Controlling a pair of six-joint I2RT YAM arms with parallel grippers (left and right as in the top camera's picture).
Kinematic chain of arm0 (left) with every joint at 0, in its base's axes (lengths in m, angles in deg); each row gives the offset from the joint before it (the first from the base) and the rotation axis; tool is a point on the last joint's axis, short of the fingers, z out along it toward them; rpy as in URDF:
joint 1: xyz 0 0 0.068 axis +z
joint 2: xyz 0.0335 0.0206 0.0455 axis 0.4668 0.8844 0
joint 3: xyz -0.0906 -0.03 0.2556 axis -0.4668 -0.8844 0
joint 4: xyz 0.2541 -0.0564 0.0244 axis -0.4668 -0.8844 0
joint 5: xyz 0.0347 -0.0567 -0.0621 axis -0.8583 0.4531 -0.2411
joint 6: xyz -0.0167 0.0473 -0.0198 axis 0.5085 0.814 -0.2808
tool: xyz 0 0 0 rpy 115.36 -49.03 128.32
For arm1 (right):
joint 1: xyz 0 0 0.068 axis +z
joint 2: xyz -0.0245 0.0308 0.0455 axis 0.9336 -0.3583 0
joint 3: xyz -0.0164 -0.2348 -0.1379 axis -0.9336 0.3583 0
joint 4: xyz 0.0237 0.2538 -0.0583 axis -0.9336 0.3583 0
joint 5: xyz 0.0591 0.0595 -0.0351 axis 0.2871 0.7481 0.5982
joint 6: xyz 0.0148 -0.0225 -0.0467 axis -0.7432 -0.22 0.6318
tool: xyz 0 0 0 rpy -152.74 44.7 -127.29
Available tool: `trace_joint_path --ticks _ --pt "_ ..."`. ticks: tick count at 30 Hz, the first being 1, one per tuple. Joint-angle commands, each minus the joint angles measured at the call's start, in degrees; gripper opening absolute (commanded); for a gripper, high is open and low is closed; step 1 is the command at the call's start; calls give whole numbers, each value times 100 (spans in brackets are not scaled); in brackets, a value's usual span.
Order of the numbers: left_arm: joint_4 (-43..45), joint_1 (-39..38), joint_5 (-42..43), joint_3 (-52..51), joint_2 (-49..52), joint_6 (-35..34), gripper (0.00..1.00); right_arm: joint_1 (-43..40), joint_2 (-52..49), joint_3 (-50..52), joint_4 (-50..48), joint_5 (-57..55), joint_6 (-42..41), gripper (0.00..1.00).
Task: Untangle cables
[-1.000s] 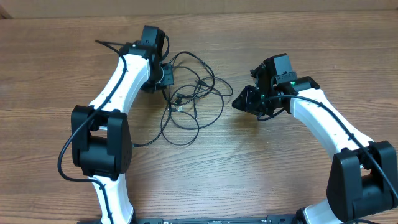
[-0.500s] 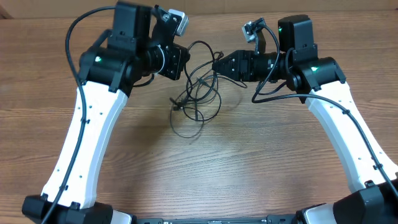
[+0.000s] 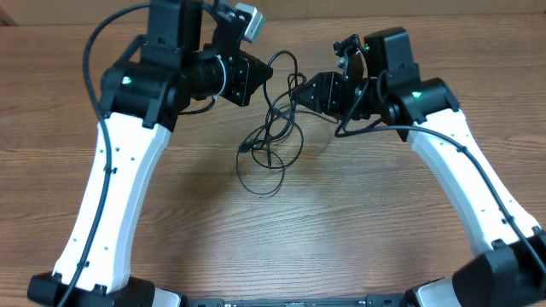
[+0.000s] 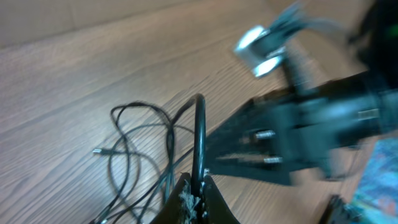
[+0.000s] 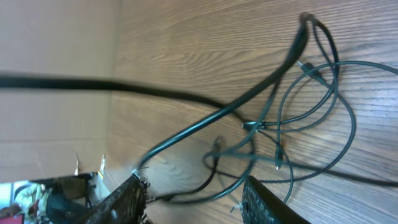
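The left gripper point(image 3: 258, 78) is closed tight on one strand of the cables point(image 3: 271, 147), held above the table point(image 3: 367, 230). The rest hangs to a loose knot lying midway along the table, toward its far edge. The right gripper point(image 3: 299, 92) has its jaws apart, and strands pass free between them. I judge this to be the pulling-apart step. Next the right must catch another strand and draw it sideways.

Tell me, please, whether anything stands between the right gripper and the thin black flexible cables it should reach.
Nothing visible does. The right gripper is open, with strands of the thin black flexible cables passing between its fingers above the brown wooden table. The left gripper is shut on one strand.
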Motion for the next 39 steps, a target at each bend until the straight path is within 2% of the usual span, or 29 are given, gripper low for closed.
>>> trace_joint_path --ticks 1,8,15,22,24,27,30,31,32,35,39 --pt "-129 31 420 262 -442 -350 4 57 -221 -35 -260 -96 -205 49" --pt "-446 20 415 262 -479 -345 4 219 -337 -35 -625 -13 -614 58" --pt "-505 20 55 256 -476 -348 4 221 -337 -35 -586 531 -1075 52" --pt "-507 20 57 208 -474 -348 4 487 -380 -35 -667 584 -1257 51" --pt "-507 20 55 131 -474 -348 4 682 -487 -35 -791 450 -1506 47" --pt "-457 20 57 118 -474 -382 4 839 -713 -33 -804 197 -1631 35" --pt "-295 92 48 168 -479 -522 4 857 -879 -33 -625 -205 -1543 19" --pt "-297 153 4 216 -479 -546 4 841 -879 -33 -533 -352 -1458 9" --pt "-339 291 -162 297 -487 -638 4 772 -868 -35 -385 -581 -1252 4" --pt "-468 710 -717 400 -531 -671 4 492 -675 -52 -144 -645 -813 4" --pt "-791 1591 -2168 413 -566 -743 4 -66 -74 -52 -9 -638 -675 4"
